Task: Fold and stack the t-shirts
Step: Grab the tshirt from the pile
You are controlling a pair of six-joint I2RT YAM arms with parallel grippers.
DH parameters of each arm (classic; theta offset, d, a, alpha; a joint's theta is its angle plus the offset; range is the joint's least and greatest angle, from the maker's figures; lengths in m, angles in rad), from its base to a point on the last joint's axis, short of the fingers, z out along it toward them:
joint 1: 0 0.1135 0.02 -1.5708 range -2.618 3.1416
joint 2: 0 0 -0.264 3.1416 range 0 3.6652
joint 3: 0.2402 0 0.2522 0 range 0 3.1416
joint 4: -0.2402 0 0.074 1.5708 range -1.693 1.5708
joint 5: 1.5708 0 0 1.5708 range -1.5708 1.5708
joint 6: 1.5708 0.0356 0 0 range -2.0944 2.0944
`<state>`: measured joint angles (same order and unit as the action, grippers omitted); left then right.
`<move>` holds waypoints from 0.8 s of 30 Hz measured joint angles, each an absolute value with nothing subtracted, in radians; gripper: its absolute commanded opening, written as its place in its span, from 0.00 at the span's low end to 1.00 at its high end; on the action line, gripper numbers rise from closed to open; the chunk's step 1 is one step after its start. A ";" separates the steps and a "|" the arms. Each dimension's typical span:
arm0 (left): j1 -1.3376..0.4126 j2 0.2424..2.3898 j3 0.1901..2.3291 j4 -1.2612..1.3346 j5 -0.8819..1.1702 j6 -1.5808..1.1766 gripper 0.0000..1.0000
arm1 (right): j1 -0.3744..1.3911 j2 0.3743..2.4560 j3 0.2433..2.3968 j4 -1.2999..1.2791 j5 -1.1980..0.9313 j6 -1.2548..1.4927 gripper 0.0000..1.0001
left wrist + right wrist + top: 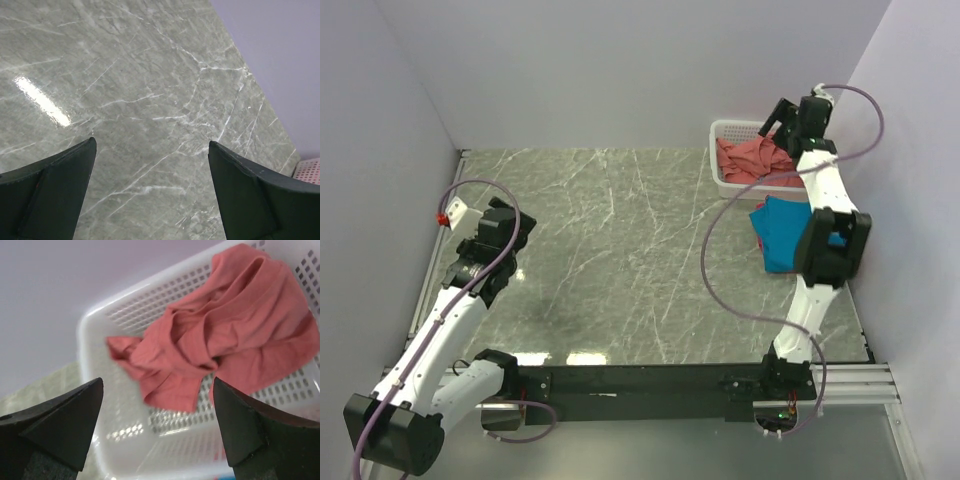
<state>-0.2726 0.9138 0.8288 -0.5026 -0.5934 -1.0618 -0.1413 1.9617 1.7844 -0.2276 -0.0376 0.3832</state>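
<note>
Right jaws: spread wide, nothing between them, poised above the white mesh basket (100,370) at the far right corner of the table (610,230). Left jaws: likewise wide apart and empty, hovering over bare marble, well apart from any cloth.

Salmon-red t-shirt (225,330): crumpled inside the basket, bunched into ridges and deep folds, one loose flap pointing toward the basket's left wall. Covers much of the basket floor. No visible catch in the mesh, though impossible to be sure under the heap.

Teal-blue t-shirt (778,232): on the table just beside the basket's near side, partly hidden behind the right arm. Flat or folded, cannot tell which.

Handling, by judgement: light, limp, no stiffness at all. Likely to sag from any single pinch point and come up as a hanging bundle, not a sheet. Not fragile, not slippery; easy to hold once pinched. Main risks, probably: pinching several layers at once, or dragging the light basket along in case of a snag.

Best hold, probably: the raised ridge near the middle of the heap, or the loose flap at left, both standing clear of the mesh. Better still a hem or shoulder edge, but none plainly identifiable here. Second hold by the left jaws likely needed for spreading flat on the table.
</note>
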 measured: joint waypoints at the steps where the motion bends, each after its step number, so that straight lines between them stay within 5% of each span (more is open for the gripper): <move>1: -0.273 0.911 0.821 -0.489 -0.592 -1.058 1.00 | -0.137 2.035 1.861 -0.260 -0.023 0.371 0.95; 7: -0.273 0.892 0.774 -0.452 -0.582 -1.041 0.99 | -0.108 2.408 2.221 -0.331 0.056 0.270 0.94; 12: -0.273 0.894 0.774 -0.455 -0.588 -1.049 0.99 | -0.076 2.541 2.280 -0.359 0.078 0.213 0.87; 13: -0.273 0.894 0.774 -0.457 -0.590 -1.053 0.99 | -0.071 2.545 2.278 -0.367 0.078 0.208 0.81; 17: -0.272 0.912 0.779 -0.481 -0.599 -1.065 0.99 | -0.068 2.534 2.262 -0.344 0.052 0.196 0.17; 19: -0.272 0.935 0.792 -0.501 -0.600 -1.069 0.99 | -0.073 2.521 2.247 -0.335 0.024 0.200 0.02; 24: -0.272 0.958 0.814 -0.525 -0.599 -1.071 1.00 | -0.082 2.487 2.229 -0.331 -0.052 0.223 0.00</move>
<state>-0.2722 0.9577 0.8139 -0.5251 -0.5995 -1.0706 -0.0818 2.4866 2.2292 -0.3305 -0.0521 0.2226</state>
